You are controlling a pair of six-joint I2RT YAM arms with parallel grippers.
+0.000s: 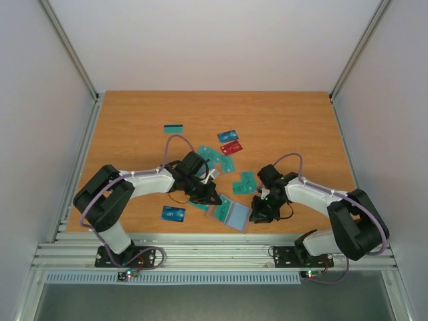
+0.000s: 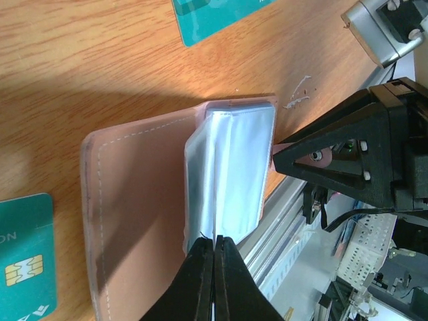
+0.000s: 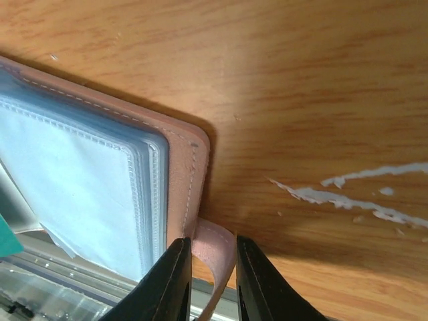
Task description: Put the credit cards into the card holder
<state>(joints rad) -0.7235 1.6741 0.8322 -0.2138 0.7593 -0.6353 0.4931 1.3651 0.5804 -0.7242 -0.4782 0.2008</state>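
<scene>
The card holder (image 1: pixel 231 215) lies open near the table's front edge, with a pinkish-tan cover (image 2: pixel 134 200) and clear plastic sleeves (image 2: pixel 234 160). My left gripper (image 1: pixel 211 198) is shut on the edge of one clear sleeve (image 2: pixel 215 244) and holds it up off the cover. My right gripper (image 1: pixel 257 210) stands at the holder's right corner, its jaws closing on the holder's pink strap tab (image 3: pixel 217 244). Credit cards lie behind the holder: several teal ones (image 1: pixel 217 159), another teal one (image 1: pixel 246 182), a blue one (image 1: pixel 227 136), a red one (image 1: pixel 231 147), a dark-striped one (image 1: pixel 173 128) and a blue one (image 1: pixel 173 213).
The metal rail (image 1: pixel 214 251) of the table's front edge runs just below the holder. A teal chip card (image 2: pixel 23 267) lies beside the cover. White scratches (image 3: pixel 348 190) mark the wood. Grey walls enclose the table's sides and back.
</scene>
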